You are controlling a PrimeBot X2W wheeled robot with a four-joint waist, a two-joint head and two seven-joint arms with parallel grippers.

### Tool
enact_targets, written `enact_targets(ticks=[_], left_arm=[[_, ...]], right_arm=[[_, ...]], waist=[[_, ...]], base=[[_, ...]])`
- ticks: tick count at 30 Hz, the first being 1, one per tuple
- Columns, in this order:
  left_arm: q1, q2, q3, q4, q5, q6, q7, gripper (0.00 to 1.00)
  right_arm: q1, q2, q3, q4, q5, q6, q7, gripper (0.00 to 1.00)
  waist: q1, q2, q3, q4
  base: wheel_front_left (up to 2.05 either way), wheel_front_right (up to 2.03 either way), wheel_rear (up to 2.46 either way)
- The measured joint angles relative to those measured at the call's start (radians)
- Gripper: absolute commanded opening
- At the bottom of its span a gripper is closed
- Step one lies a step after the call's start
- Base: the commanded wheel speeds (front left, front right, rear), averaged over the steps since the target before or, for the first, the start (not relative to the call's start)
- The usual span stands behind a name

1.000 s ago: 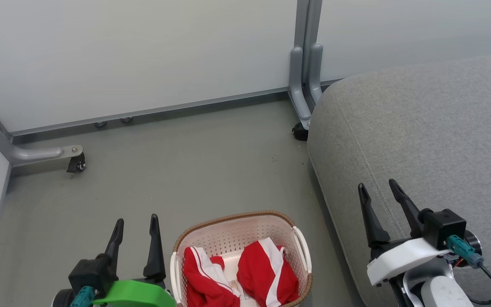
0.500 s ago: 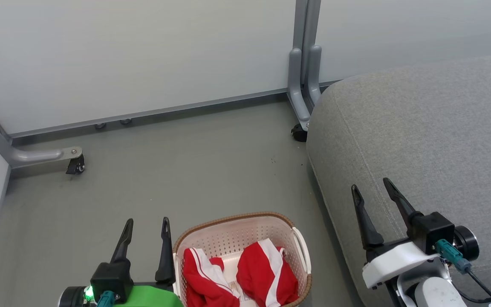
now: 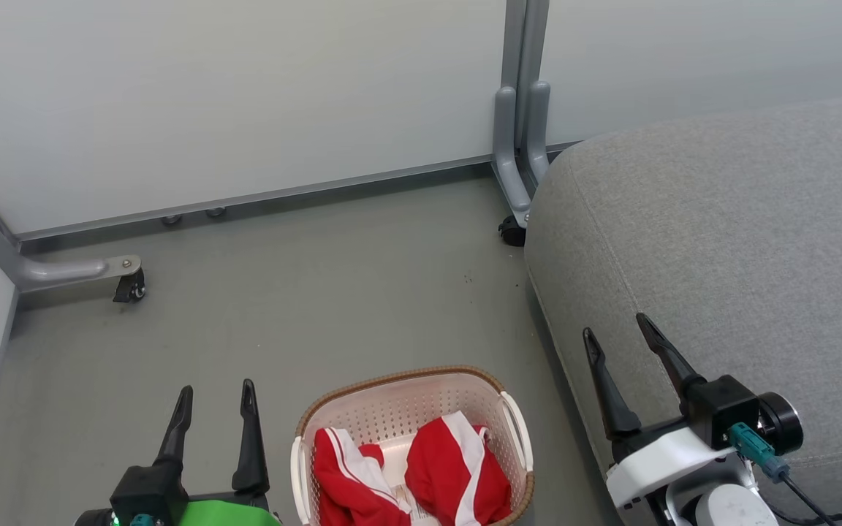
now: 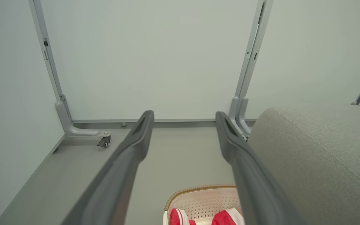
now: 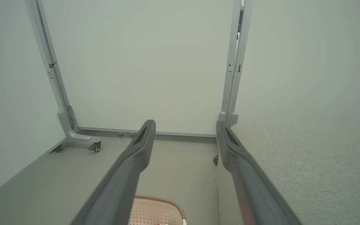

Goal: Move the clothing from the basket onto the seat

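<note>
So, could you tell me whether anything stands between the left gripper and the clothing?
Nothing visible does except the basket's side wall. The left gripper is beside the uncovered basket; only its side wall separates them, so the clothing looks reachable from above.

basket (image 3: 399,374) near end: cut by bottom edge | clothing (image 3: 457,471): partly cropped | label (image 3: 408,505): apparently paper, unreadable

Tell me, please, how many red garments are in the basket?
2. The left garment lies in the left half of the basket, the right garment in its right half. Others could be hidden beneath them.
</note>
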Motion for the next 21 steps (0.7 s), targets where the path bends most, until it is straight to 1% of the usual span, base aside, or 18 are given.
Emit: enact_targets(ticks=[5,12,21], left_arm=[[0.01,-0.002,0.003,0.007,-0.029,-0.004,-0.009,1.0],[0.015,-0.002,-0.012,0.047,-0.005,0.002,-0.022,1.0],[0.016,-0.002,-0.021,0.079,-0.009,-0.004,-0.026,1.0]], right_arm=[[0.004,0.001,-0.007,0.012,0.038,0.0,-0.008,1.0],[0.005,0.003,-0.024,0.036,0.092,0.0,-0.021,1.0],[0.005,0.004,-0.01,0.063,0.142,0.0,-0.022,1.0]], waist=[[0.0,0.0,-0.003,-0.002],[0.0,0.0,-0.01,-0.007],[0.0,0.0,-0.011,-0.005]], base=[[0.0,0.0,0.0],[0.0,0.0,0.0],[0.0,0.0,0.0]])
